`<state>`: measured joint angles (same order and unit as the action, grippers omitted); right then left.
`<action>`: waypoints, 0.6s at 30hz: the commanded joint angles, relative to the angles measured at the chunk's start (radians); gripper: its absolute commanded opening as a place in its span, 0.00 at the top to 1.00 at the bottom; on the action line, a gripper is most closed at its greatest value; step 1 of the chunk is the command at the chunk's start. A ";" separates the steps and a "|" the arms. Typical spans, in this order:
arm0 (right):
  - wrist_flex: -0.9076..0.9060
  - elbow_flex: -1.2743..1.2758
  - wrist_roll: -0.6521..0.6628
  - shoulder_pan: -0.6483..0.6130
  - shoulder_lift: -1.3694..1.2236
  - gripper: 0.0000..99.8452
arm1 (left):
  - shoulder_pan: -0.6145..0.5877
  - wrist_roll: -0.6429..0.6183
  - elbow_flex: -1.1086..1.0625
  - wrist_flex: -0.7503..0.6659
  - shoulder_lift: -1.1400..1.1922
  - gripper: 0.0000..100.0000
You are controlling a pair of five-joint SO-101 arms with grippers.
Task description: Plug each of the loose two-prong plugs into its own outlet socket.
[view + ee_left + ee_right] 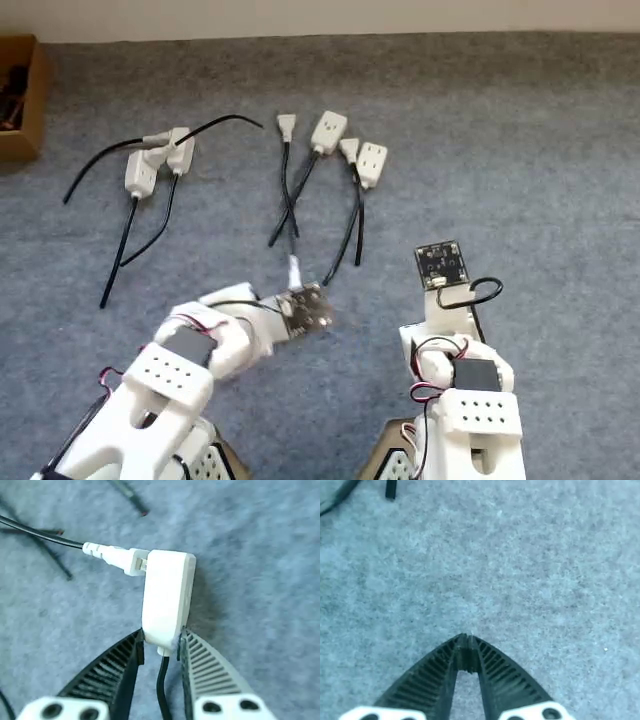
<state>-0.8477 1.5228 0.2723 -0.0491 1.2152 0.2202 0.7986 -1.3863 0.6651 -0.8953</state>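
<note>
- Jaws of the left gripper point(161, 640) pinch the near end of a white outlet socket point(167, 595); a plug point(125, 560) sits in its far end.
- Jaws of the right gripper point(467, 640) are clenched tip to tip above grey carpet point(530, 565).

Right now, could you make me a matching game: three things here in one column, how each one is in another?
Things:
1 left gripper
2 right gripper
3 cardboard box

States:
A brown, off to one side
B shut on nothing, over bare carpet
C clamped on a white socket

Pairs: 1-C; 2-B; 3-A
</note>
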 commanded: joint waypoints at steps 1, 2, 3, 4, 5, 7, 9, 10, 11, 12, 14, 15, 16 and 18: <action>0.016 -0.007 0.005 -0.007 0.013 0.99 | -0.124 0.086 0.016 -0.094 -0.010 0.97; 0.016 -0.007 0.005 -0.007 0.013 0.99 | -0.133 0.114 0.002 -0.103 -0.012 0.97; 0.016 -0.007 0.003 -0.007 0.013 0.99 | -0.136 0.129 -0.012 -0.112 -0.013 0.97; 0.016 -0.007 0.003 -0.007 0.013 0.99 | -0.136 0.141 -0.027 -0.126 -0.013 0.97; 0.016 -0.007 0.003 -0.007 0.013 0.99 | -0.136 0.149 -0.041 -0.141 -0.013 0.97; 0.018 -0.007 0.003 -0.008 0.013 0.99 | -0.136 0.176 -0.062 -0.169 -0.013 0.97; 0.018 -0.007 0.003 -0.008 0.013 0.99 | -0.136 0.232 -0.079 -0.181 -0.013 0.97; 0.018 -0.007 0.003 -0.008 0.013 0.99 | -0.136 0.259 -0.085 -0.181 -0.013 0.97; 0.018 -0.007 0.003 -0.008 0.013 0.99 | -0.136 0.295 -0.093 -0.181 -0.013 0.97; 0.018 -0.007 0.003 -0.008 0.013 0.99 | -0.134 0.342 -0.104 -0.181 -0.013 0.97; 0.027 -0.005 0.003 -0.008 0.013 0.99 | -0.134 0.443 -0.133 -0.184 -0.013 0.97; 0.042 -0.005 0.003 -0.008 0.013 0.99 | -0.133 0.491 -0.154 -0.204 -0.013 0.97; 0.056 -0.005 0.003 -0.008 0.013 0.99 | -0.133 0.546 -0.182 -0.233 -0.013 0.97; 0.073 -0.005 0.003 -0.008 0.012 0.99 | -0.133 0.660 -0.255 -0.324 -0.013 0.97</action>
<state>-0.8078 1.5228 0.2723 -0.0491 1.2152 0.0882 1.3004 -1.5597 0.4273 -0.9091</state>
